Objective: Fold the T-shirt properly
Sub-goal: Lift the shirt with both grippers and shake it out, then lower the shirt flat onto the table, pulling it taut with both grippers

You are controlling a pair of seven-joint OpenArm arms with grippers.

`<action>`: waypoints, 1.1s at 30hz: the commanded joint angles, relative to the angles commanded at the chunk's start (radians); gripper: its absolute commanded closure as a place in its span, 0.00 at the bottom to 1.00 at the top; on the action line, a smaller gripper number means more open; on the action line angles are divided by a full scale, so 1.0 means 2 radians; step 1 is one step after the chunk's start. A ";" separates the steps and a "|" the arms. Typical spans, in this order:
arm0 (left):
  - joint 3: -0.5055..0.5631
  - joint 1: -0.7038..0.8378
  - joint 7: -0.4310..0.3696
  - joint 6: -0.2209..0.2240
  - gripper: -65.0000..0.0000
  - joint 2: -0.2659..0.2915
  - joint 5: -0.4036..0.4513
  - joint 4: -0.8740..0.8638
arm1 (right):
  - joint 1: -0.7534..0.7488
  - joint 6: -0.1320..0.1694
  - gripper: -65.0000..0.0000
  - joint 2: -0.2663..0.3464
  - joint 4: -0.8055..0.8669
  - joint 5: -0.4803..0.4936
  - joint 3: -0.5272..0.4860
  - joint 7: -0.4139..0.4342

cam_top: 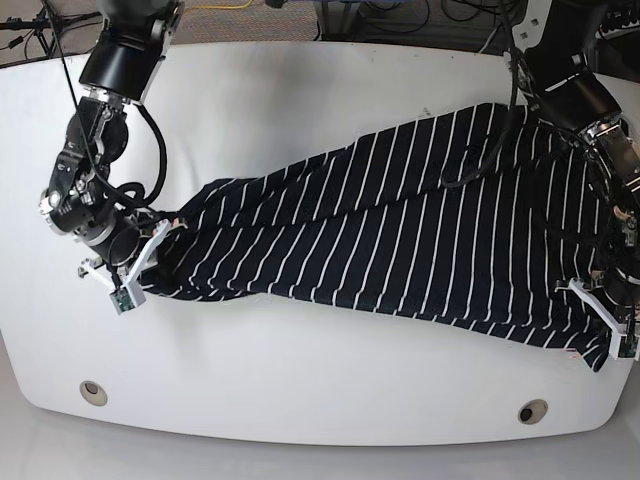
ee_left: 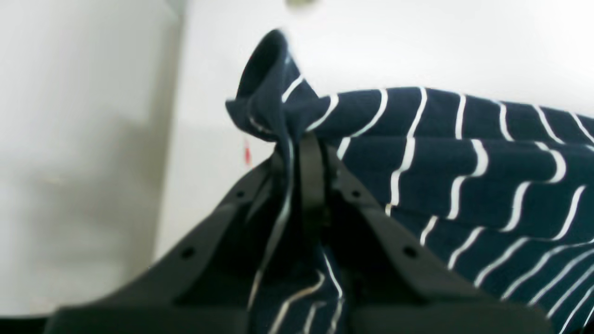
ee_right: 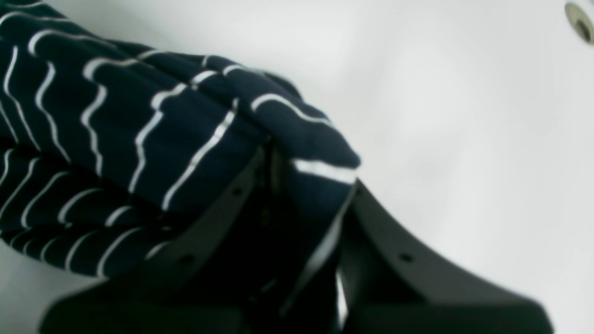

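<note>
- The T-shirt (cam_top: 400, 230) lies stretched in a long band across the white table (cam_top: 300, 390), one end at each arm, its middle flat on the tabletop; the end toward the base view's left is narrower and bunched, the other end broader.
- The left gripper (ee_left: 308, 153) is clamped on a gathered corner of the shirt: the wrist view shows cloth pinched between the dark fingers, with a small rolled peak of fabric standing just above them.
- The right gripper (ee_right: 287, 171) is likewise closed on a fold of the shirt, several layers wedged between its fingers and a striped lip hanging over the fingertip.
- Judged from this, the step in hand is a two-handed carry of one long edge, either pulling the shirt taut or beginning a lengthwise fold.
- The next move calls for both arms to travel together at matched height and pace, keeping the span between them even so the held edge lands straight over the rest of the shirt.
- The cloth is a thin, soft knit in dark navy with fine white stripes; the stripes ripple where it is rucked near each grip, which suggests it will sag and crease easily.
- The table is smooth, glossy white with rounded corners, and two small round metal fittings (cam_top: 93, 391) sit near its front edge, below the shirt.
</note>
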 joint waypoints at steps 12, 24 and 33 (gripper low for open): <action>0.000 -0.114 0.067 0.002 1.00 -0.001 0.002 0.015 | 0.133 0.000 0.94 0.048 -0.054 0.000 -0.025 0.000; 0.002 -0.243 0.067 0.003 1.00 -0.002 0.005 0.010 | 0.286 0.000 0.94 0.083 -0.091 0.000 -0.097 0.000; 0.003 -0.318 0.067 0.003 1.00 -0.002 0.005 -0.027 | 0.410 0.000 0.94 0.102 -0.133 0.000 -0.155 -0.001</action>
